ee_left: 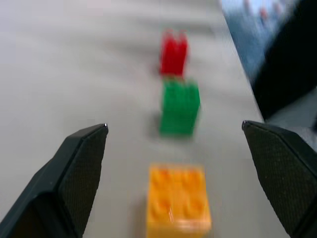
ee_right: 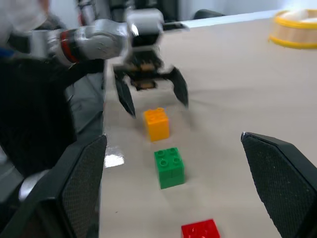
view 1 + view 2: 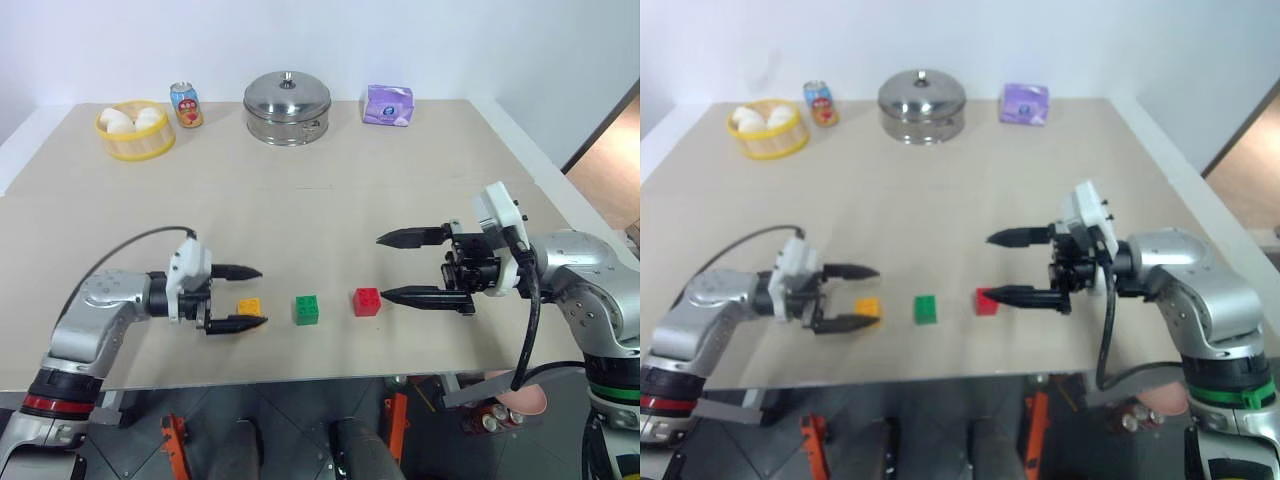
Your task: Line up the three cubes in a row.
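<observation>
The three cubes are lying in a single line near the front edge of the tabletop (image 3: 330,200): the orange-yellow cube (image 3: 249,306) at the robot's left, the green cube (image 3: 307,309) in the middle, the red cube (image 3: 367,301) at the right. They are being left free, with gaps between them and nothing resting on or against any of them, which is judged to be the arrangement the task asks for (the spacing looks roughly even, and the left wrist view shows all three running away in one file).

The left claw (image 3: 240,297) is being held level with its fingers spread apart, pointing toward the row. The orange-yellow cube is sitting just short of its fingertips, roughly between the two fingers and clear of both; nothing is being gripped. This is read as a release posture, the cube being set down rather than carried.

The right claw (image 3: 400,267) is likewise being held wide open and empty, pointing inward from the other end. Its lower finger is reaching to just beside the red cube, though whether contact is being made cannot be told. The green cube is well apart from both claws.
</observation>
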Controlling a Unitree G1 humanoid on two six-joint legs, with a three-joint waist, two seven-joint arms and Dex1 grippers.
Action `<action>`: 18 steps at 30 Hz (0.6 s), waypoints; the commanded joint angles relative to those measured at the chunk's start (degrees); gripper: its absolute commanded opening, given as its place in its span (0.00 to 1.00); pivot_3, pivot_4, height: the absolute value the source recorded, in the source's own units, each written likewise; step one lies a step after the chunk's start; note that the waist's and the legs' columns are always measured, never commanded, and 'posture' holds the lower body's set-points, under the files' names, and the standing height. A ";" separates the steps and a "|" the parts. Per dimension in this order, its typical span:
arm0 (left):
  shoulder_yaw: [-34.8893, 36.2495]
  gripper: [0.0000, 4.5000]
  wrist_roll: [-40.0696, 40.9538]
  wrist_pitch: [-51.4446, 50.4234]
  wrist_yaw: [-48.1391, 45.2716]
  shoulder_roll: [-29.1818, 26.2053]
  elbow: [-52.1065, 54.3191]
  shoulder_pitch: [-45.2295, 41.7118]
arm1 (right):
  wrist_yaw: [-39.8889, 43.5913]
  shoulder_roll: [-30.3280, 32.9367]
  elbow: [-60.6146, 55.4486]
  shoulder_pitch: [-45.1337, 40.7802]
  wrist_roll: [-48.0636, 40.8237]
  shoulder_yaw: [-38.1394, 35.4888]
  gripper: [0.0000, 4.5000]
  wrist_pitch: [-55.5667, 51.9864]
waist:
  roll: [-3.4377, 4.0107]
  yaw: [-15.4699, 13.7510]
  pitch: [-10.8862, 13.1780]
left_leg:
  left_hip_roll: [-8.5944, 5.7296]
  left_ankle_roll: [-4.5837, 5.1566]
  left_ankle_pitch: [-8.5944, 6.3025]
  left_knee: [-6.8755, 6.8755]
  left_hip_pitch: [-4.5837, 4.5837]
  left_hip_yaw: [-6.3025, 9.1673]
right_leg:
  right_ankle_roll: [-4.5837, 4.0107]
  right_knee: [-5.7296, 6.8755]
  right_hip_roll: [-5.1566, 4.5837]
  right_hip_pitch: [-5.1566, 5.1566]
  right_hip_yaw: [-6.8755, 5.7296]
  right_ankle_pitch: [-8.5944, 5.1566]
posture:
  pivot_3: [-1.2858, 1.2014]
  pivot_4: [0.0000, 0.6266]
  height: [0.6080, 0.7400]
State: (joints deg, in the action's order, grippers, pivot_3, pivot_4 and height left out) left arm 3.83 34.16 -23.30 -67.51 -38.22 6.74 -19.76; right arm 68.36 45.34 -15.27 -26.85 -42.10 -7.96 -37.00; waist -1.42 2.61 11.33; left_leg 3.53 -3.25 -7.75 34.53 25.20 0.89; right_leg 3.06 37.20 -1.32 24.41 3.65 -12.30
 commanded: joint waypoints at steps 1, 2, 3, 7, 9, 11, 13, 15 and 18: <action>8.81 1.00 8.24 -8.66 14.84 2.93 8.79 0.55 | -9.00 -4.14 -2.12 2.72 -1.90 -5.82 1.00 0.80 | -0.04 -0.01 -0.03 | 0.00 0.00 0.00 0.00 -0.03 0.01 | 0.02 0.00 0.01 -0.03 0.00 0.01 | 0.52 0.24 0.99; 10.45 1.00 8.41 -9.28 18.81 4.09 10.17 1.04 | -12.16 -6.00 -1.90 3.33 -1.62 -6.80 1.00 1.27 | -0.08 0.02 -0.05 | 0.00 0.00 0.00 0.01 -0.06 0.05 | 0.03 0.00 0.03 -0.08 -0.01 0.02 | 0.52 0.24 0.99; 11.88 1.00 7.22 -9.39 23.71 5.56 11.38 1.71 | -15.62 -7.97 -1.57 3.89 -1.39 -7.84 1.00 1.41 | -0.08 0.09 -0.05 | 0.00 0.00 0.00 0.02 -0.08 0.07 | 0.03 0.00 0.04 -0.09 -0.02 0.02 | 0.52 0.24 0.99; 15.07 1.00 6.02 -8.23 33.44 9.85 15.41 4.56 | -20.76 -11.21 -2.09 6.95 0.18 -8.38 1.00 2.97 | -0.08 0.05 -0.05 | -0.01 0.05 0.05 0.08 -0.12 0.03 | 0.07 0.03 0.06 -0.12 0.07 0.10 | 0.52 0.24 0.99; 15.52 1.00 6.00 -8.11 35.41 10.29 16.75 5.92 | -21.87 -11.81 -1.70 7.17 0.62 -7.77 1.00 3.77 | -0.09 0.05 -0.05 | -0.02 0.06 0.05 0.12 -0.11 0.01 | 0.05 0.03 0.06 -0.14 0.10 0.11 | 0.52 0.24 0.99; 16.75 1.00 5.70 -7.54 36.29 9.30 15.97 5.92 | -21.86 -11.79 0.29 6.11 1.85 -6.97 1.00 5.15 | -0.09 0.05 -0.05 | -0.02 0.06 0.05 0.15 -0.11 -0.03 | 0.05 0.02 0.06 -0.13 0.14 0.12 | 0.52 0.24 0.99; 17.63 1.00 5.67 -7.20 36.50 8.32 14.93 5.55 | -21.47 -11.58 2.10 5.32 3.21 -6.28 1.00 6.48 | -0.09 0.06 -0.06 | -0.02 0.09 0.07 0.17 -0.12 -0.04 | 0.02 0.02 0.07 -0.13 0.15 0.14 | 0.52 0.24 0.99; 17.91 1.00 4.45 -6.37 36.15 7.07 13.68 5.58 | -21.54 -11.21 5.45 4.70 7.60 -4.46 1.00 9.82 | -0.11 0.08 -0.07 | -0.02 0.09 0.07 0.18 -0.13 -0.05 | 0.00 0.02 0.07 -0.12 0.17 0.16 | 0.52 0.24 0.99; 19.07 1.00 3.89 -5.30 36.43 6.47 11.97 5.79 | -23.49 -12.51 12.14 3.09 12.81 -3.53 1.00 15.30 | -0.14 0.07 -0.09 | -0.03 0.09 0.07 0.18 -0.16 -0.07 | -0.01 0.02 0.07 -0.13 0.18 0.17 | 0.52 0.24 0.99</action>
State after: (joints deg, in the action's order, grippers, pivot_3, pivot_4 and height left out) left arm 21.15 38.51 -30.06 -31.50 -30.91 18.52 -13.54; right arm 45.83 32.99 -4.58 -22.31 -31.00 -10.98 -24.67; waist -1.56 2.69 11.24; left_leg 3.51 -3.16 -7.68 34.71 25.06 0.79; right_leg 3.05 37.22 -1.26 24.29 3.85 -12.14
